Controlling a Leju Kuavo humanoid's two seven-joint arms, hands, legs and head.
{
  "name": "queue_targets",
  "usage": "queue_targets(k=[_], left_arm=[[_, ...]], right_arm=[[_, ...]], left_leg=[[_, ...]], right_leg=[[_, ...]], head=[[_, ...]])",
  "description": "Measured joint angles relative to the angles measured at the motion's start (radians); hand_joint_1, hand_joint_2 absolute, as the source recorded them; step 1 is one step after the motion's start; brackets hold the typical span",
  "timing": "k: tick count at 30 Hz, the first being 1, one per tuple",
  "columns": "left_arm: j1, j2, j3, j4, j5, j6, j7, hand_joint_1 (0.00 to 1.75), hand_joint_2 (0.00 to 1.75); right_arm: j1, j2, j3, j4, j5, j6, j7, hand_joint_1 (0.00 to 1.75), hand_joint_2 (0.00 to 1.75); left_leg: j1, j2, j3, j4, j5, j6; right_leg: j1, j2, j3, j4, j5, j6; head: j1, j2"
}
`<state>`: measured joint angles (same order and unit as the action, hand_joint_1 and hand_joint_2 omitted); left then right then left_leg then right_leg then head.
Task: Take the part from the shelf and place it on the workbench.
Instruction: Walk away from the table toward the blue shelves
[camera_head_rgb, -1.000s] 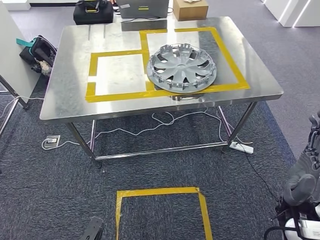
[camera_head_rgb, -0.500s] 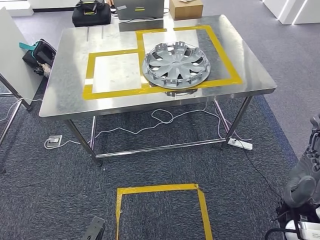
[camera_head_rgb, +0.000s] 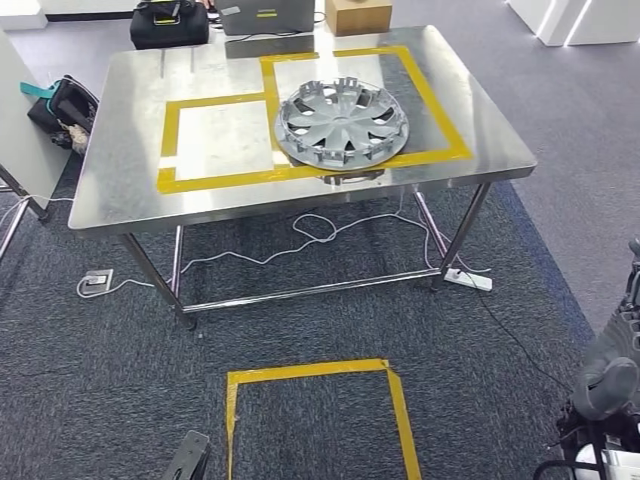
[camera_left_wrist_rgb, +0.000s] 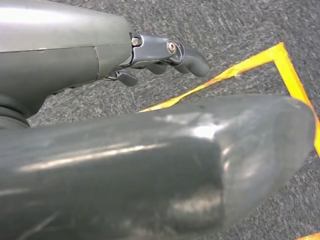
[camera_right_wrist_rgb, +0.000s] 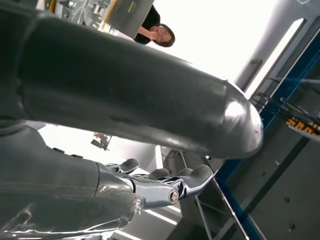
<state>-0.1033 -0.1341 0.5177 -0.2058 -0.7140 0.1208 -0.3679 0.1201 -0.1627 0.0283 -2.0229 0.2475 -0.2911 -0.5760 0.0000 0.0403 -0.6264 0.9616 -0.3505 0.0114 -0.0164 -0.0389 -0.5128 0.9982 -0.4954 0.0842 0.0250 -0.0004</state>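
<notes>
The right hand hangs low at the robot's side, well apart from the bench, grey and blocky with its thumb rounded outward. In the right wrist view its fingers lie stretched out side by side, slightly bent, the thick thumb apart from them, with nothing between: the hand is spread and empty. The left hand hangs over the carpet; its dark fingers reach out nearly straight, the smooth grey thumb apart from them, nothing held.

The part, a silver plastic wheel cover, lies flat on the bench, hollow side up, with spokes and clip tabs round its rim. It sits inside the right-hand yellow tape rectangle, its near edge overlapping the tape strip.

The bench is brushed steel, glossy, on slim metal legs with a low crossbar. White cables trail on the speckled dark carpet beneath. A yellow tape square marks the floor in front. A black bag and a cardboard box sit beyond the far edge.
</notes>
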Motion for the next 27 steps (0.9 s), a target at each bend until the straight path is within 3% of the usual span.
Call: queue_targets(k=[1,4,5,6,9,10,11,12,14,16,17,19,21,23,25,26,27], left_arm=[[-0.001,0.002,0.0,0.0,0.0,0.001,-0.001,0.0,0.0],[-0.001,0.004,0.0,0.0,0.001,0.003,-0.002,0.0,0.0],[0.0,0.005,0.0,0.0,0.001,0.003,-0.002,0.0,0.0],[0.001,0.005,0.0,0.0,0.001,0.004,-0.002,0.0,0.0],[0.007,0.006,0.0,0.0,-0.001,0.005,0.0,0.0,0.0],[0.01,0.006,0.0,0.0,-0.003,0.005,0.001,0.0,0.0],[0.012,0.006,0.0,0.0,-0.005,0.005,0.003,0.0,0.0],[0.014,0.007,0.0,0.0,-0.007,0.005,0.005,0.0,0.0],[0.016,0.007,0.0,0.0,-0.01,0.005,0.006,0.0,0.0],[0.015,0.007,-0.001,0.0,-0.015,0.005,0.007,0.0,0.0],[0.015,0.007,-0.002,0.0,-0.017,0.004,0.007,0.0,0.0],[0.016,0.006,-0.003,0.0,-0.022,0.002,0.008,0.0,0.0],[0.016,0.002,-0.004,0.0,-0.027,-0.001,0.008,0.0,0.0],[0.018,-0.002,-0.005,0.0,-0.033,-0.005,0.008,0.0,0.0],[0.02,-0.004,-0.006,0.0,-0.037,-0.008,0.008,0.0,0.0],[0.021,-0.005,-0.007,0.0,-0.037,-0.008,0.008,0.0,0.0],[0.02,-0.006,-0.008,0.0,-0.038,-0.009,0.009,0.0,0.0]], right_arm=[[-0.001,0.0,0.0,0.0,-0.001,0.001,-0.002,0.0,0.0],[-0.001,0.0,0.0,0.001,-0.003,0.001,-0.005,0.0,0.0],[-0.001,0.0,0.0,0.001,-0.003,0.001,-0.007,0.0,0.0],[-0.001,0.0,0.0,0.001,-0.004,0.001,-0.009,0.0,0.0],[0.007,0.004,0.0,0.001,-0.009,-0.001,-0.02,0.0,0.0],[0.012,0.006,0.0,0.001,-0.009,-0.001,-0.024,0.0,0.0],[0.017,0.008,0.0,0.001,-0.009,-0.002,-0.027,0.0,0.0],[0.023,0.009,0.0,0.001,-0.008,-0.002,-0.029,0.0,0.0],[0.032,0.012,-0.001,0.001,-0.006,-0.004,-0.034,0.0,0.0],[0.042,0.015,-0.002,0.0,-0.005,-0.008,-0.039,0.0,0.0],[0.05,0.016,-0.004,-0.001,-0.005,-0.009,-0.042,0.0,0.0],[0.071,0.018,-0.01,-0.004,-0.004,-0.009,-0.047,0.0,0.0],[0.087,0.019,-0.017,-0.009,-0.001,-0.009,-0.052,0.0,0.0],[0.096,0.021,-0.02,-0.012,0.002,-0.007,-0.056,0.0,0.0],[0.104,0.023,-0.02,-0.012,0.004,-0.005,-0.056,0.0,0.0],[0.107,0.024,-0.021,-0.012,0.005,-0.004,-0.056,0.0,0.0],[0.109,0.024,-0.021,-0.012,0.006,-0.003,-0.057,0.0,0.0]], left_leg=[[-0.001,0.004,0.0,0.003,0.0,-0.006],[0.003,0.015,0.001,0.003,0.002,-0.025],[0.004,0.01,-0.006,0.019,-0.014,-0.031],[0.006,-0.001,-0.022,0.056,-0.045,-0.036],[0.006,-0.029,-0.1,0.261,-0.167,-0.039],[0.006,-0.031,-0.114,0.305,-0.184,-0.038],[0.006,-0.032,-0.108,0.309,-0.18,-0.035],[0.006,-0.035,-0.084,0.277,-0.161,-0.032],[0.006,-0.058,-0.001,0.139,-0.107,-0.022],[0.007,-0.081,0.056,0.038,-0.083,-0.016],[0.006,-0.086,0.065,0.02,-0.084,-0.014],[0.006,-0.073,0.065,0.017,-0.081,-0.007],[0.008,-0.057,0.064,0.014,-0.078,0.006],[0.008,-0.039,0.062,0.013,-0.077,0.014],[0.006,-0.018,0.06,0.013,-0.076,0.016],[0.006,-0.007,0.059,0.014,-0.076,0.016],[0.006,0.003,0.059,0.014,-0.075,0.015]], right_leg=[[0.001,-0.006,0.01,-0.021,0.005,-0.009],[0.005,0.012,-0.002,-0.015,0.016,-0.043],[0.005,0.019,-0.005,-0.015,0.023,-0.052],[0.004,0.026,-0.008,-0.016,0.031,-0.06],[0.005,0.051,-0.026,-0.015,0.048,-0.07],[0.006,0.06,-0.032,-0.015,0.052,-0.07],[0.007,0.071,-0.036,-0.014,0.054,-0.069],[0.008,0.081,-0.039,-0.014,0.056,-0.067],[0.008,0.1,-0.042,-0.013,0.059,-0.062],[0.01,0.116,-0.048,-0.01,0.062,-0.053],[0.009,0.122,-0.051,-0.009,0.063,-0.047],[0.005,0.128,-0.06,-0.008,0.063,-0.035],[0.005,0.099,-0.083,0.033,0.03,-0.024],[0.005,0.06,-0.134,0.153,-0.042,-0.015],[0.004,0.048,-0.184,0.27,-0.094,-0.008],[0.004,0.045,-0.186,0.283,-0.093,-0.007],[0.004,0.041,-0.165,0.252,-0.072,-0.006]], head=[[-0.001,0.0],[-0.004,0.0],[-0.005,0.0],[-0.005,0.0],[-0.007,0.0],[-0.007,0.0],[-0.007,0.0],[-0.006,0.0],[-0.007,0.0],[-0.006,0.0],[-0.006,0.0],[-0.006,0.0],[-0.001,0.0],[0.004,0.0],[0.005,0.0],[0.005,0.0],[0.005,0.0]])
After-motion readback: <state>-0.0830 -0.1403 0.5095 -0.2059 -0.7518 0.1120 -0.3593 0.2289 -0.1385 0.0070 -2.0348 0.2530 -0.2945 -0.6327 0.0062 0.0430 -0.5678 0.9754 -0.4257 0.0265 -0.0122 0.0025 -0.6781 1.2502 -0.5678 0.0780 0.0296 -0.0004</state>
